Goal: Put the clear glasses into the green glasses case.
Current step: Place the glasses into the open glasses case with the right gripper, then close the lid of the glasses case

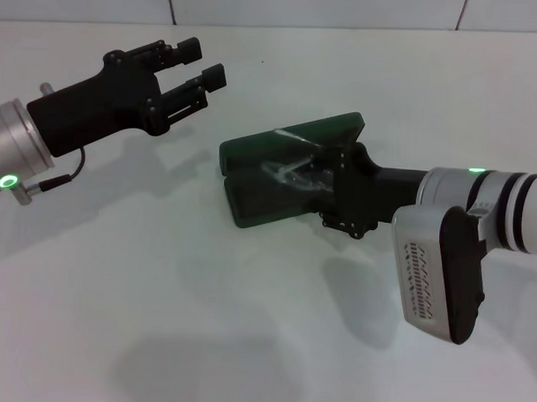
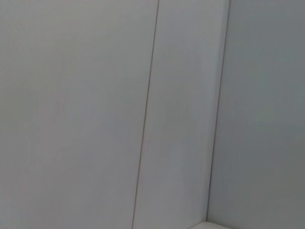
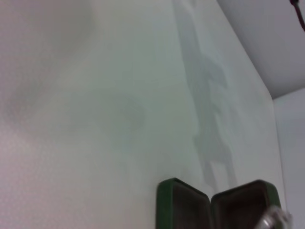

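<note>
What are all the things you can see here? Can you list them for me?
green glasses case: one, dark green, lying open on the table in the middle, lid tipped back.
clear glasses: one pair, see-through, at the open case, right at the right gripper.
table: one, white, under everything.
wall: pale grey panels behind the table.
left gripper: one, black, held up in the air on the left, jaws open, holding nothing.
right gripper: one, black, on the right, reaching into the open case; its jaws are hidden.
</note>
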### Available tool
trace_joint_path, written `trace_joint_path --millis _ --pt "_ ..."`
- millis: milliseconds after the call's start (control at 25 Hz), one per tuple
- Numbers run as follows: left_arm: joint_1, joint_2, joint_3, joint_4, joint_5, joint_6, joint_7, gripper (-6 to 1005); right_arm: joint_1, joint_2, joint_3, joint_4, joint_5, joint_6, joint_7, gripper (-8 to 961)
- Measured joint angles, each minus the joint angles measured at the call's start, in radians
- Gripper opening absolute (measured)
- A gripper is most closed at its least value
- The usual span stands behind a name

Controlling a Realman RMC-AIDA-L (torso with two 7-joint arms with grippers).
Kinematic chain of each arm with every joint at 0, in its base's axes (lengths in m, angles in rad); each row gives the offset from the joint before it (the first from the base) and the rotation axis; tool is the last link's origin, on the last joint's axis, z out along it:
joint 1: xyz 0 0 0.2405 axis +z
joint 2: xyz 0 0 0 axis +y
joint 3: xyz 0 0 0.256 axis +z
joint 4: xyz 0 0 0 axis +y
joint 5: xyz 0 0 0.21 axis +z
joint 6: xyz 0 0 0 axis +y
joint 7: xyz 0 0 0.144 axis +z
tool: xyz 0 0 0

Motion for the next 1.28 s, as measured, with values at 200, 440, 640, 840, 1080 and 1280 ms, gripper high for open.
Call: trace_joint_path --millis 200,440,640,840,1080,1280 --pt "0.004 0.000 0.000 0.000 0.001 0.000 0.000 580 0.004 -0.002 0.063 0.015 0.038 -0.078 0.037 498" --pt "0.000 0.000 0.000 0.000 0.002 0.001 0.000 582 0.022 0.002 0.092 0.051 0.080 -0.106 0.052 497" --pt "-0.002 0.000 0.000 0.000 0.010 0.001 0.000 584 0.041 -0.002 0.142 0.090 0.200 -0.225 0.107 493" --pt "-0.003 0.000 0.000 0.000 0.010 0.001 0.001 587 0.073 0.005 0.141 0.162 0.307 -0.166 0.126 490" --pt "-0.004 0.000 0.000 0.000 0.011 -0.001 0.000 589 0.155 0.005 0.064 0.285 0.321 -0.042 0.151 491" --pt "-0.005 0.000 0.000 0.000 0.011 -0.002 0.001 591 0.213 0.005 0.058 0.357 0.322 -0.050 0.191 489"
